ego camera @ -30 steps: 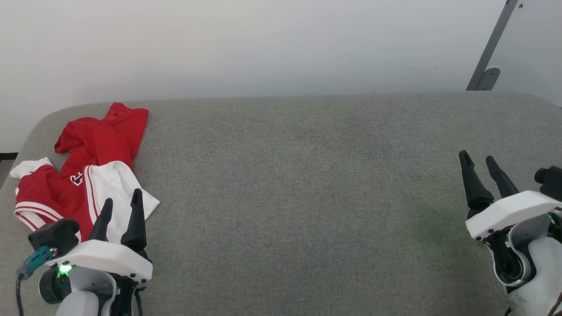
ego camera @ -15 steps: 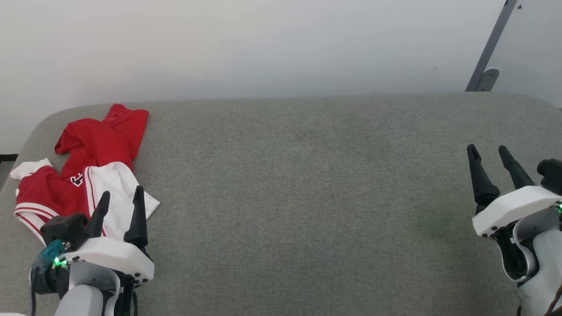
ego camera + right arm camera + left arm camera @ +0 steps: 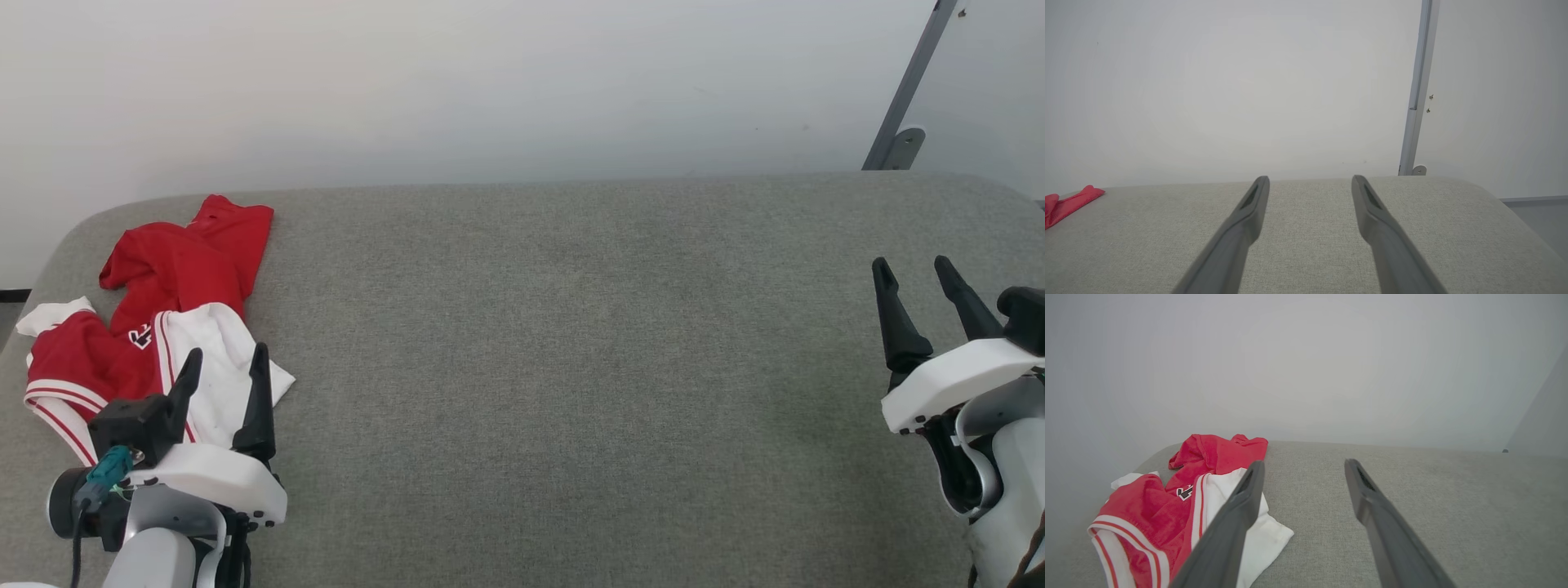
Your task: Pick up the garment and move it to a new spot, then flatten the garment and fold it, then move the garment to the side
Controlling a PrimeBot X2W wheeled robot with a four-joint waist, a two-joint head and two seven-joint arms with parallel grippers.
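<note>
Right gripper point(image 3: 910, 261) has shifted up and toward the right edge of the frame. Left gripper point(image 3: 228, 349) has rolled slightly, fingertips marginally higher.

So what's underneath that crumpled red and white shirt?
The shirt lies bunched on the grey padded surface, which shows beside it. Whatever its folds cover, including most of the lettering, is hidden.

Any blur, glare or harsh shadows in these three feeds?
Head view: even soft light, no glare or hard shadows, shirt and grey cushion weave sharp. Left wrist view: milky, low contrast; left gripper soft up close, shirt clearer. Right wrist view: same haze, right gripper soft, pole edges clean.
</note>
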